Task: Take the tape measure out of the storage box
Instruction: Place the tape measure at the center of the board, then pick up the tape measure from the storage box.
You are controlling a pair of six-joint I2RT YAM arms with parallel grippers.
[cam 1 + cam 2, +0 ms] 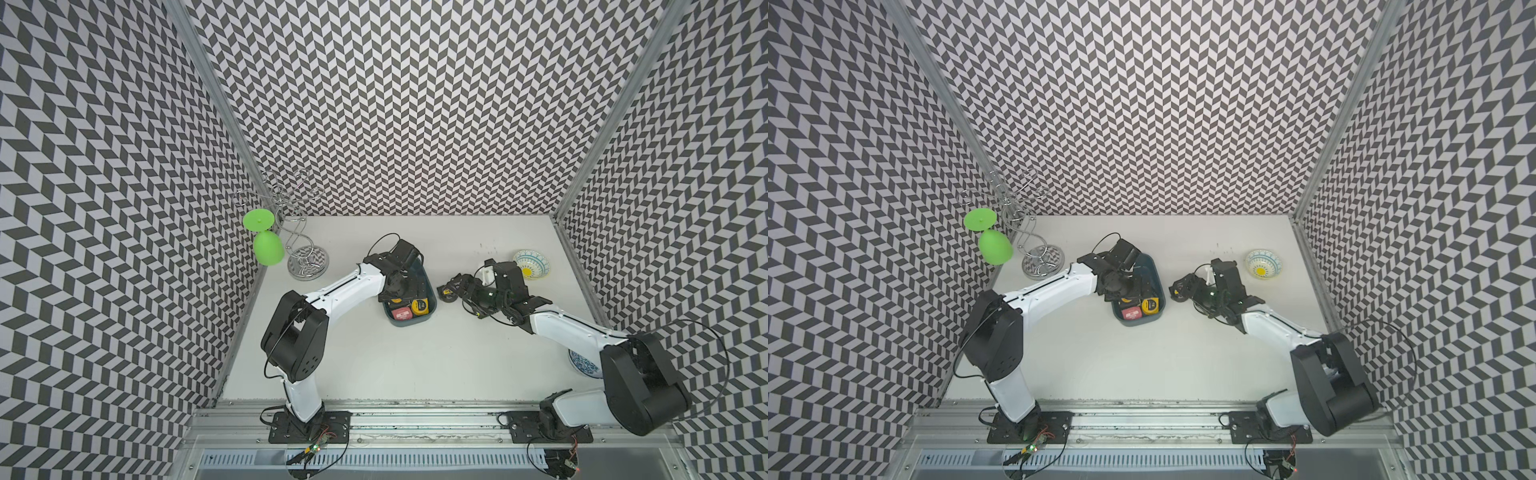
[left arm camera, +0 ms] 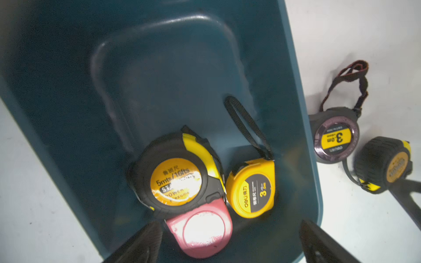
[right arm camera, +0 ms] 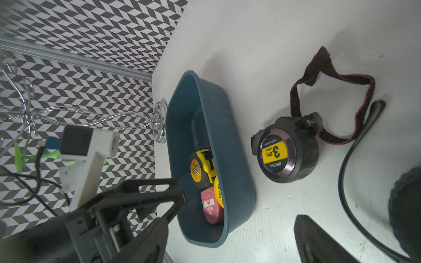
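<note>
The dark teal storage box [image 1: 428, 286] sits mid-table. At its near end lie three tape measures: a black-and-yellow one [image 2: 175, 180], a yellow one [image 2: 250, 189] and a pink one [image 2: 200, 230]. My left gripper [image 2: 230, 243] hangs open just above them, with the pink one between its fingertips and untouched. Two more tape measures rest on the table right of the box: a dark round one [image 3: 284, 152] with a strap, and a black rubbery one [image 3: 405, 205]. My right gripper [image 3: 230, 241] is open beside them and holds nothing.
A wire rack [image 1: 307, 262] with a green wine glass [image 1: 268, 247] hanging from it stands at the back left. A patterned bowl [image 1: 532, 264] sits at the back right. A blue-patterned bowl [image 1: 582, 361] is partly hidden under my right arm.
</note>
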